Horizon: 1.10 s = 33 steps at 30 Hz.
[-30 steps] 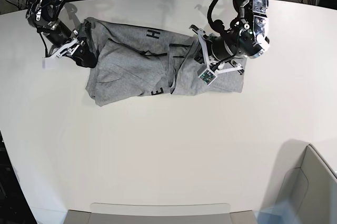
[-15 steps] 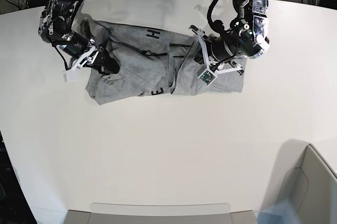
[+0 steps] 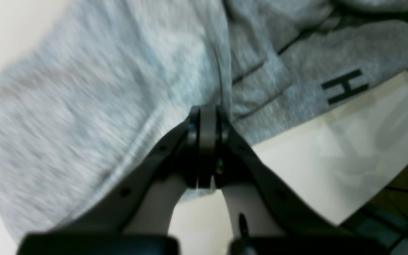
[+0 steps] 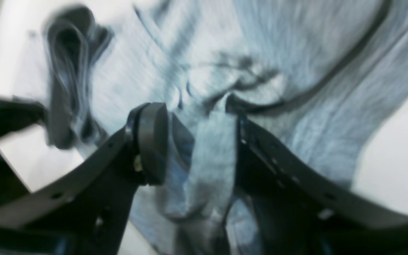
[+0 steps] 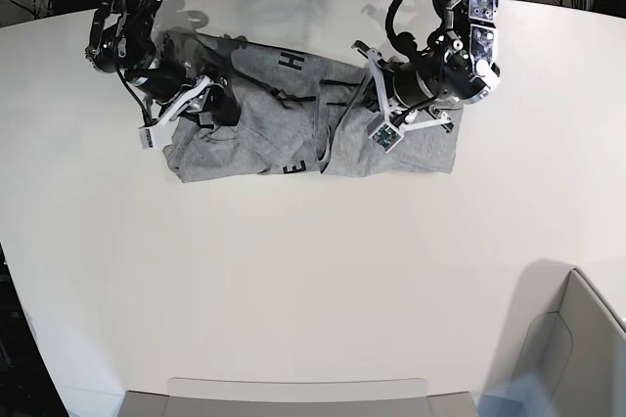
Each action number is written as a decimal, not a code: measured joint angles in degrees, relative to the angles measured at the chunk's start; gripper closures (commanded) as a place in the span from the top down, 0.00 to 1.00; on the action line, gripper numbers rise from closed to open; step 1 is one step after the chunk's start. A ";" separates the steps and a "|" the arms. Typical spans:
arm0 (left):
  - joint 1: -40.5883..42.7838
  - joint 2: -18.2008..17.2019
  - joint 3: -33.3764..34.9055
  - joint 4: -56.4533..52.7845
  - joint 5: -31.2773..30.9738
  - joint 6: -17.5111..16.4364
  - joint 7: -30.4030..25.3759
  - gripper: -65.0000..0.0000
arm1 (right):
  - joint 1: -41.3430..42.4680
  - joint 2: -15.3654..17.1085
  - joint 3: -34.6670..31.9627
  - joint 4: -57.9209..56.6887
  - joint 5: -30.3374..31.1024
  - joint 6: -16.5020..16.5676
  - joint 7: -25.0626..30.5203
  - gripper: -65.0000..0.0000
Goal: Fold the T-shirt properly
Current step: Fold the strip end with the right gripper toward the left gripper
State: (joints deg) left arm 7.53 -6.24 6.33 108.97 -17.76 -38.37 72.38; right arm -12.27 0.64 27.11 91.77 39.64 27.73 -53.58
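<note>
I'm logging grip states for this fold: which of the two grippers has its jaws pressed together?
The left gripper, over the T-shirt beside the black H. The right gripper has jaws apart with a grey fold between them.

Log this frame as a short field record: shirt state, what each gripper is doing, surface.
T-shirt: grey, bunched in a rough band lying left to right in the base view, black letters showing
left gripper: shut, empty above the shirt
right gripper: jaws apart, a ridge of cloth between them
table: white, shirt lies near its far edge
fold: not yet neat
</note>
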 measured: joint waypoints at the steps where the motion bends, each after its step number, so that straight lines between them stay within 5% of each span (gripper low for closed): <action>1: -0.04 0.04 0.00 -0.04 -0.04 -0.02 -0.07 0.00 | -0.02 0.02 0.15 2.03 0.50 -0.98 0.28 0.39; 5: -0.20 0.00 0.00 -0.04 -0.17 -0.02 -0.22 0.00 | -0.11 0.11 2.29 6.75 0.72 -7.63 1.05 0.39; 18: 0.13 0.02 0.07 -0.04 -0.17 -0.02 -0.17 0.00 | -0.74 0.26 7.23 3.78 0.52 -18.56 0.83 0.39; 33: 0.09 0.02 0.07 -0.04 -0.20 -0.02 -0.07 0.00 | -1.20 -0.94 6.93 1.38 -6.88 -19.02 0.87 0.39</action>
State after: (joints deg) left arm 7.62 -6.22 6.39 108.92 -17.96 -38.39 72.31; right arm -13.47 -0.30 34.04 93.14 32.75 8.71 -52.71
